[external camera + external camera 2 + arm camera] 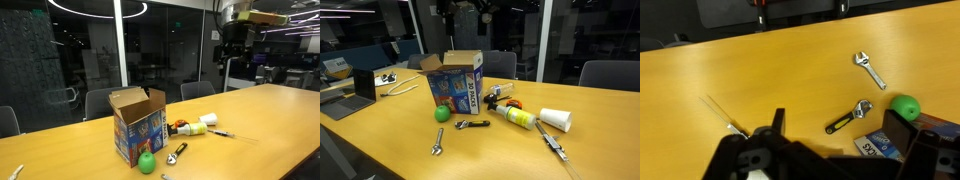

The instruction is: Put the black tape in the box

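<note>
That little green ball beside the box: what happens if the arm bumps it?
The green ball looks round and smooth, so it would probably roll off across the flat table. It is small, so likely light. The box stands close beside it and might stop it on that side.

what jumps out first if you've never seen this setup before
The blue printed box, flaps up, stands in the middle of the wooden table and catches the eye first. A bright green ball lies close by its base. Then comes the robot arm, poised high above the table and well clear of the clutter.
</note>
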`<control>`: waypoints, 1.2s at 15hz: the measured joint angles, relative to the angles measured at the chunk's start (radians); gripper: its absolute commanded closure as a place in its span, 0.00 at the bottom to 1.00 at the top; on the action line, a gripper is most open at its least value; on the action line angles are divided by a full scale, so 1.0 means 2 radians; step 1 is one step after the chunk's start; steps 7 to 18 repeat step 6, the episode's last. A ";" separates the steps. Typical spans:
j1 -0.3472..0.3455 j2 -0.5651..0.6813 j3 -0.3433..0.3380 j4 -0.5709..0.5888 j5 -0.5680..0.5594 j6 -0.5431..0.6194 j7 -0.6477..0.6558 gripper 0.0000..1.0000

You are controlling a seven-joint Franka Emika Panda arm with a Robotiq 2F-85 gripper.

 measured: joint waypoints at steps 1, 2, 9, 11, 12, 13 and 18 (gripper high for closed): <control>0.000 -0.003 0.000 -0.003 0.000 0.000 0.001 0.00; 0.000 -0.005 0.000 -0.005 0.000 0.000 0.001 0.00; 0.000 -0.005 0.000 -0.005 0.000 0.000 0.001 0.00; 0.000 -0.005 0.000 -0.005 0.000 0.000 0.001 0.00; 0.000 -0.005 0.000 -0.005 0.000 0.000 0.001 0.00; 0.000 -0.005 0.000 -0.005 0.000 0.000 0.001 0.00; 0.000 -0.005 0.000 -0.005 0.000 0.000 0.001 0.00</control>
